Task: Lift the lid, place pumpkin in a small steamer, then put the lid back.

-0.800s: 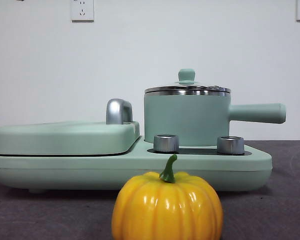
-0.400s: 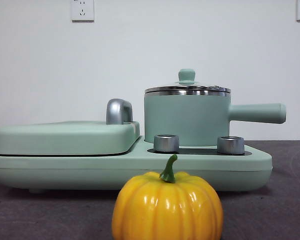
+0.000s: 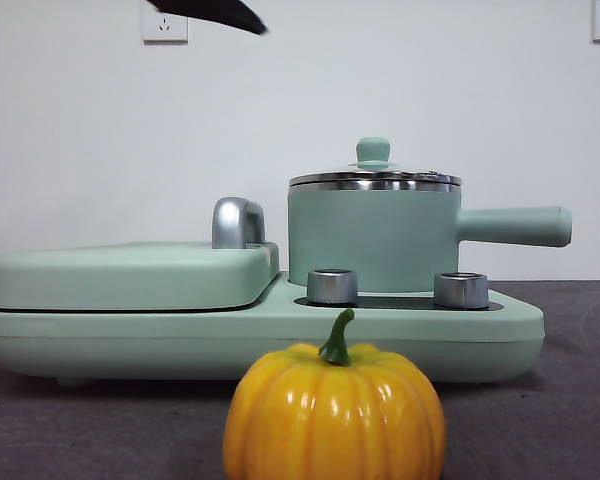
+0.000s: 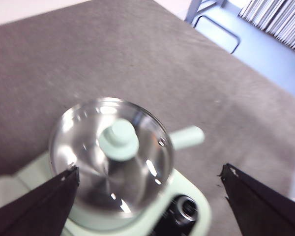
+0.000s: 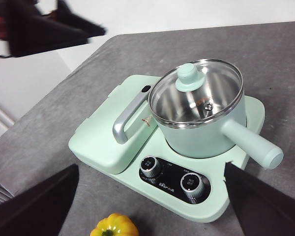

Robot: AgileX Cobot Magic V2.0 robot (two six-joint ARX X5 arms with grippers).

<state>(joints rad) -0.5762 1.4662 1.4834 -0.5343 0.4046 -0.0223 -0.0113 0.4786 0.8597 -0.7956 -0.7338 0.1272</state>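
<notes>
The pumpkin (image 3: 335,410), glossy yellow-orange with a green stem, stands on the table in front of the appliance; it also shows in the right wrist view (image 5: 114,226). The small steamer (image 3: 375,240) sits on the appliance base with its long handle pointing right. The lid (image 3: 374,180) rests shut on it, mint-green knob on top. My left gripper (image 4: 150,171) is open, high above the lid (image 4: 119,140); it shows in the front view as a black tip (image 3: 215,12) at the top left. My right gripper (image 5: 151,169) is open and empty, high over the front of the appliance.
The wide mint-green appliance base (image 3: 500,330) has two silver knobs (image 3: 332,286) in front of the pot. A flat rectangular cover (image 3: 130,275) with a chrome handle (image 3: 237,222) lies on its left half. Grey table all around, white wall behind.
A black arm tip has come into the front view at the top left. The pumpkin, steamer and lid have not moved.
</notes>
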